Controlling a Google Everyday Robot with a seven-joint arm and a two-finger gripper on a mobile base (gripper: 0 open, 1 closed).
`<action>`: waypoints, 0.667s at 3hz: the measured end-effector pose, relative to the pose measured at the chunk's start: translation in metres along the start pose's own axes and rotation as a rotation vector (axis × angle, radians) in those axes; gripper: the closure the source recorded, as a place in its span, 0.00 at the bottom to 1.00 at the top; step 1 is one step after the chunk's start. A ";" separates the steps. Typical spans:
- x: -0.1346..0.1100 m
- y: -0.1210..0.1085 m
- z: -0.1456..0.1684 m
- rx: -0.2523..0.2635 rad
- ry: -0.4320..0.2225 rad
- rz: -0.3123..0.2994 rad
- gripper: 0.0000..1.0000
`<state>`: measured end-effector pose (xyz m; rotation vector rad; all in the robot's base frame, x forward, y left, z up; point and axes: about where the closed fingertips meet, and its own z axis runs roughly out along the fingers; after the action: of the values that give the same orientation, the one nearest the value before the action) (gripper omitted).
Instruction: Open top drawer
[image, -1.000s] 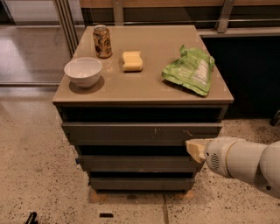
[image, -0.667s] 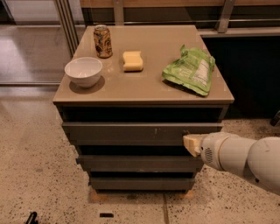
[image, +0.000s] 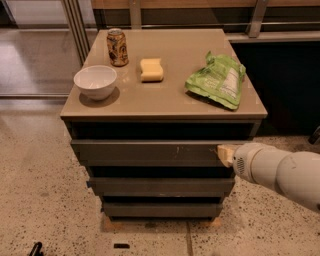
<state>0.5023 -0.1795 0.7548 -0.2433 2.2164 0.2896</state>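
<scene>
Approach stage: gripper (image: 226, 154) at right end of top drawer (image: 145, 151) front, clenched or released cannot tell; next, catch edge, pull nearward.

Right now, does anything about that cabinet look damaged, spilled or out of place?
Nothing is spilled or toppled. The only blemish is a few small pale scratches on the front of the top drawer, right of centre. The gripper sits at that drawer's right end. The bowl, can, sponge and green bag sit in order on top.
</scene>
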 end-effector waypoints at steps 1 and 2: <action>-0.004 -0.001 0.006 -0.003 -0.009 -0.008 1.00; -0.014 -0.013 0.020 0.017 -0.039 -0.010 1.00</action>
<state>0.5297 -0.1848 0.7524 -0.2374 2.1777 0.2677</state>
